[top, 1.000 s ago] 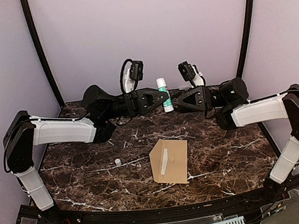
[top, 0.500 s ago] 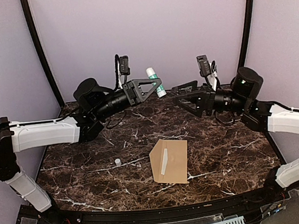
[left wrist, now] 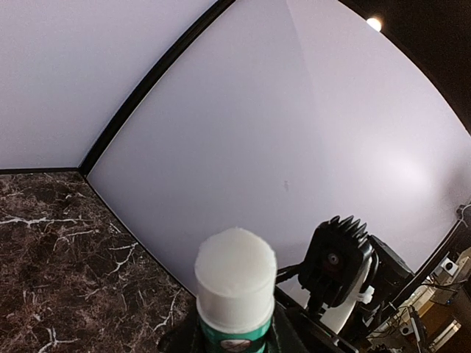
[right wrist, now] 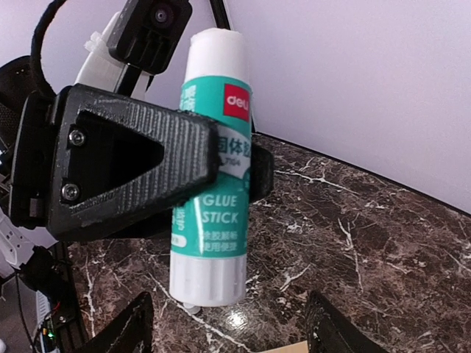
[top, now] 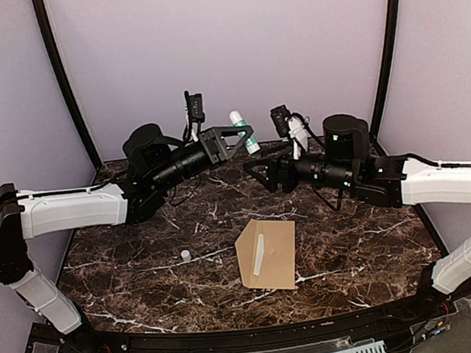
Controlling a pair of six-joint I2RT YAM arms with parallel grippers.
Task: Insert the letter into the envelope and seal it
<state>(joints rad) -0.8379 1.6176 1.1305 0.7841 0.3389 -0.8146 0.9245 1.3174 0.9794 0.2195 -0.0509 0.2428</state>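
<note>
Both grippers sit high: left gripper (top: pixel 247 137) is clamped mid-barrel on the glue stick (right wrist: pixel 210 220), which looks uncapped, and right gripper (top: pixel 258 174) is spread wide and empty just under the stick's white base. The envelope (top: pixel 278 256) lies flat well below both, with the letter partly visible at the opening, so I read this as the sealing step. Next, right must close squarely on that base, then glue goes down to the flap

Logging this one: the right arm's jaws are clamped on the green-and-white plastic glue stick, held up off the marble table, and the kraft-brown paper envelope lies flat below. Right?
Not quite: the left gripper, not the right, clamps the green-and-white plastic glue stick, as the right wrist view shows. The right gripper faces it with open jaws. The rest stands, kraft-brown paper envelope included.
</note>
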